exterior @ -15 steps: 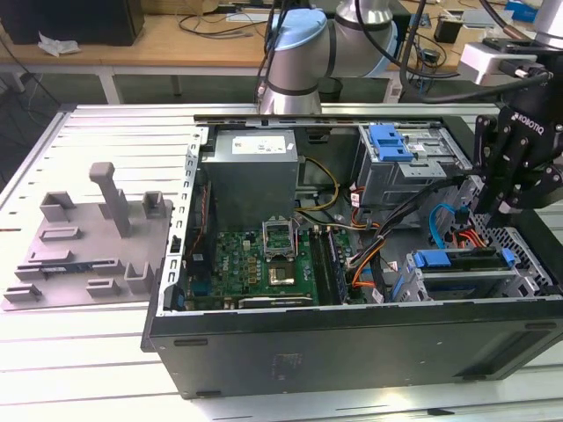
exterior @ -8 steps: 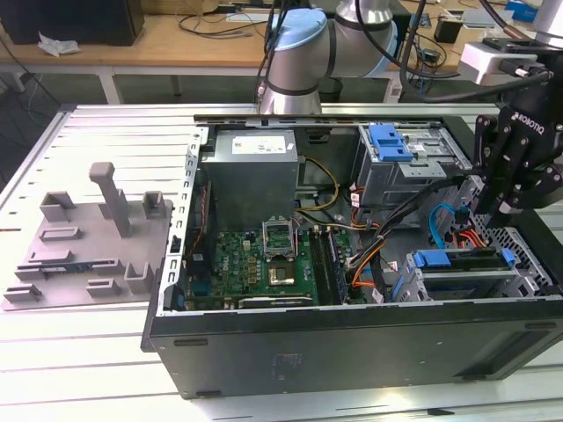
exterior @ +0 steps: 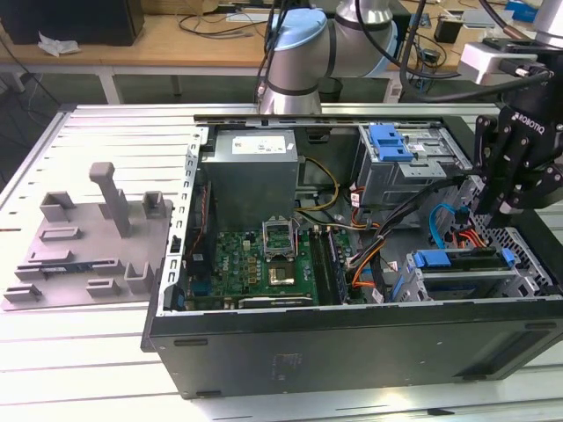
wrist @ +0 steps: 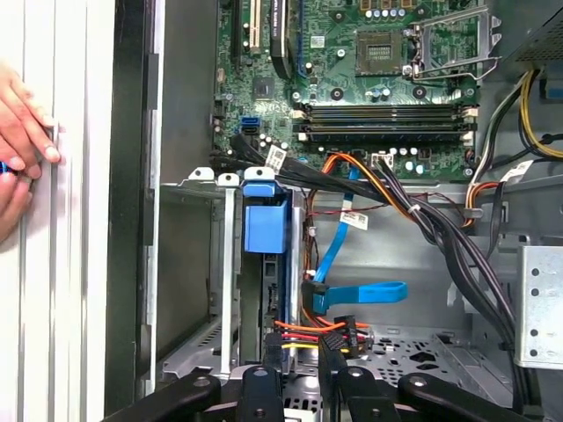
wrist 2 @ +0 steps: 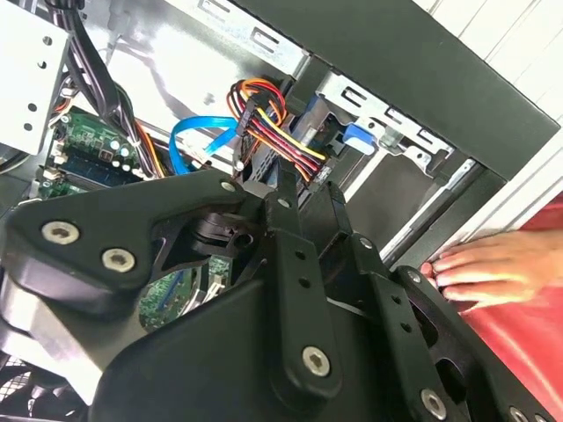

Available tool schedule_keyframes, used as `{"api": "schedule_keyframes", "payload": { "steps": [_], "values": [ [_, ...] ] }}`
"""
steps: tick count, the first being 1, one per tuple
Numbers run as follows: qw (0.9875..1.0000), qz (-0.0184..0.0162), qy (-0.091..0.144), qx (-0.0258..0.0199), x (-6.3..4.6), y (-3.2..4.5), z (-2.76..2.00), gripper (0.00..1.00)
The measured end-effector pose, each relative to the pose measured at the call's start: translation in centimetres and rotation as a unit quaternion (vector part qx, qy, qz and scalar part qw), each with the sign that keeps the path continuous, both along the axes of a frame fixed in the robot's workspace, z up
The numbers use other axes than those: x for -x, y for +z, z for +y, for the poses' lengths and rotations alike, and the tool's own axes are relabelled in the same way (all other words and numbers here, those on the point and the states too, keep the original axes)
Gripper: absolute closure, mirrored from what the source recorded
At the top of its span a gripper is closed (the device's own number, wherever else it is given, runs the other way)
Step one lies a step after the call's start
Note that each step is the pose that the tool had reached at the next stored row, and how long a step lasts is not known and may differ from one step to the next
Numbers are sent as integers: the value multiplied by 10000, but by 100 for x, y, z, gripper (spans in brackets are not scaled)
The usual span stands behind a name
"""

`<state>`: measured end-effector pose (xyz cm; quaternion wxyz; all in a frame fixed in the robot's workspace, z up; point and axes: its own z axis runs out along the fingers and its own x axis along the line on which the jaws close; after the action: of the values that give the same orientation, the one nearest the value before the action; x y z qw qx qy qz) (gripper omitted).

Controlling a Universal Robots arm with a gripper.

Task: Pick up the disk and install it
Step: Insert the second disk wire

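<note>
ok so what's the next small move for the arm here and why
Probably a slow, straight lift out of the case. The disk seems to sit in its bay, the gripper hangs close over it beside the red and yellow cables, and a person's hand rests by the case wall, so sideways travel looks risky.

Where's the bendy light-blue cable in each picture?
Exterior view: the blue cable is inside the computer case, toward the exterior view's right.
Second wrist view: the blue cable loops beside the red-and-yellow wires.
First wrist view: the blue cable lies near the red-and-yellow wires.
Shared landmark: the green motherboard.
</note>
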<state>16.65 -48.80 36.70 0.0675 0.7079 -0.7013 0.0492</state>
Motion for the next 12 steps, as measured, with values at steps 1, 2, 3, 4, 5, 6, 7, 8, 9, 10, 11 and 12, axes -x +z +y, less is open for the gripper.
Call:
{"api": "schedule_keyframes", "payload": {
  "steps": [1, 2, 3, 4, 5, 6, 7, 8, 9, 10, 11, 12],
  "values": [
    [10000, 0, 0, 1, 0, 0, 0, 69],
    [10000, 0, 0, 4, 0, 0, 0, 69],
    [10000, 0, 0, 6, 0, 0, 0, 69],
    [10000, 0, 0, 8, 0, 0, 1, 69],
    [10000, 0, 0, 23, 0, 0, 8, 69],
    [10000, 0, 0, 53, 0, 0, 25, 69],
    [10000, 0, 1, 97, -1, 1, 48, 69],
    [9998, 0, 0, 205, 0, 1, 96, 69],
    [9996, 0, 0, 288, 0, 0, 126, 69],
    [9994, 0, 0, 347, 0, 0, 146, 69],
    [9988, 0, 0, 497, 0, 1, 200, 69],
    [9984, 0, 0, 574, 0, 3, 235, 69]
  ]
}}
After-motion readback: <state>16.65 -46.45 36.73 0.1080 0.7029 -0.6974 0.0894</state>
